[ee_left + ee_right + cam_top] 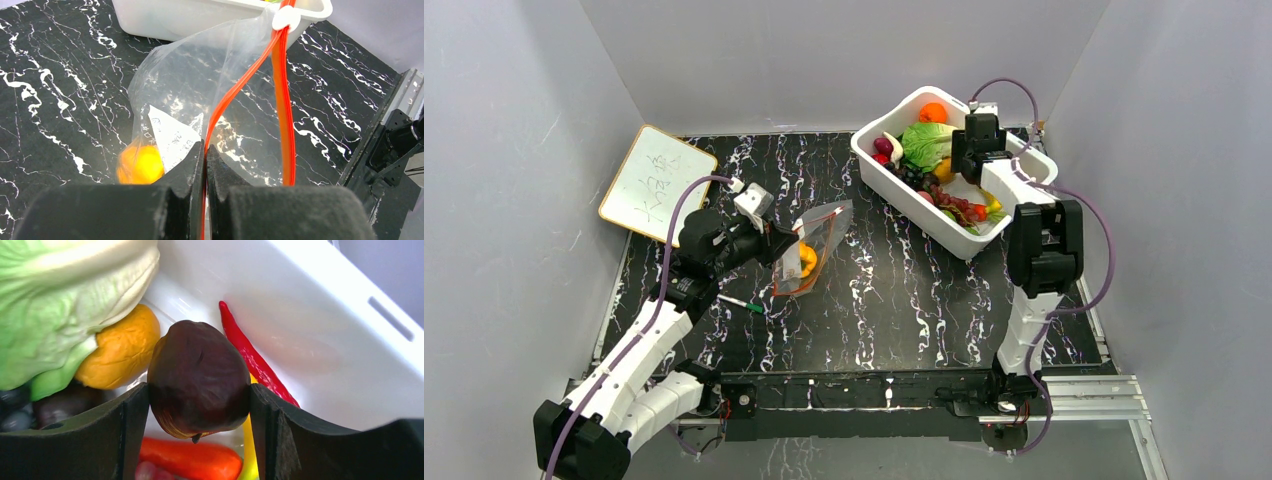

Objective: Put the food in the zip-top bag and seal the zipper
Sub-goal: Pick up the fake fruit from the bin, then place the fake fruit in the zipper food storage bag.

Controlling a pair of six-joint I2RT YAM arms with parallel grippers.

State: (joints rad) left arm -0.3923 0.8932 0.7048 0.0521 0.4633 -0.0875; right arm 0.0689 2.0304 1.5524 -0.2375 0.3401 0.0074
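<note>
Loading is in hand: the left jaws pinch the zipper (250, 75) of the zip-top bag (185, 85), open over the table (60, 75) with an orange piece (140, 164) inside, while the right jaws clamp a dark purple piece (199, 375) in the white tub (310, 315), which next needs carrying to the bag's mouth.

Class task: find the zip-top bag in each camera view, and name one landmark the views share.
Top external: zip-top bag left of centre, held by the left gripper.
Left wrist: fills the middle, rim pinched between the fingers.
Right wrist: absent; right gripper holds dark food.
Shared landmark: the white tub.
</note>
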